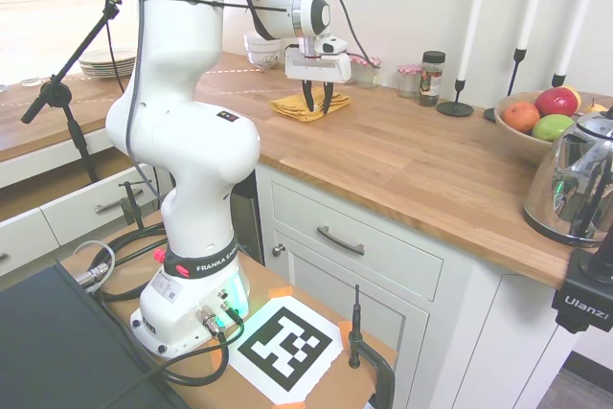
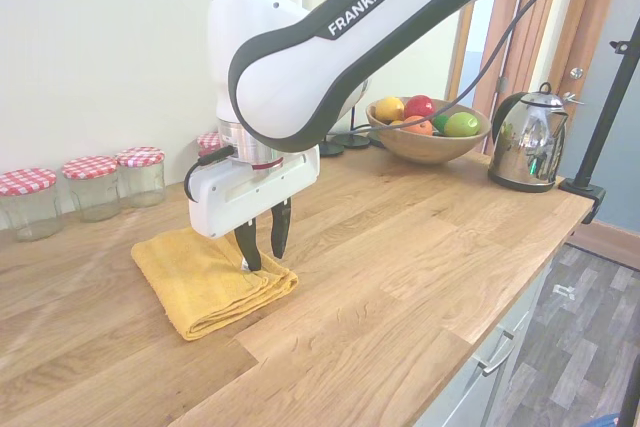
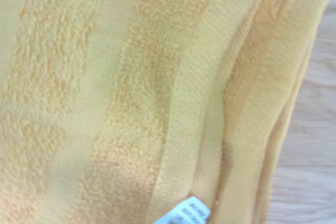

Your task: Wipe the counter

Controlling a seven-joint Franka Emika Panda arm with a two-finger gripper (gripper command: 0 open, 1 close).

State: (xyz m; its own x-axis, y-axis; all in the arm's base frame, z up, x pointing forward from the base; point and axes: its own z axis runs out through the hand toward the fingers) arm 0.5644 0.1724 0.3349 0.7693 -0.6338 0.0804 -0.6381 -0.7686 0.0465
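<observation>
While the gripper hangs directly over the folded yellow towel, its two dark fingers point straight down and stand spread apart, their tips at or just above the cloth's near-right edge; whether they touch it cannot be told, and nothing is pinched between them. The towel lies flat on the counter, toward the far wall side, folded into several layers with a small white label showing at one edge in the wrist view. Judged from its terry pile and limp folds, the cloth should be light, soft and compliant: it will bunch and drag rather than slide as a block, and the layers may peel apart if only the top one is caught. A sensible hold looks to be across the thick folded edge under the fingers, taking all layers together, then pressing down while sweeping. The counter is a long warm-brown butcher-block top, smooth and apparently dry, over white panelled cabinets with metal handles. Against the far wall stand jars with red checked lids; further right along the counter sit a wooden fruit bowl, a steel kettle and dark candle holders. A wide bare stretch of wood lies right of the towel for wiping.
</observation>
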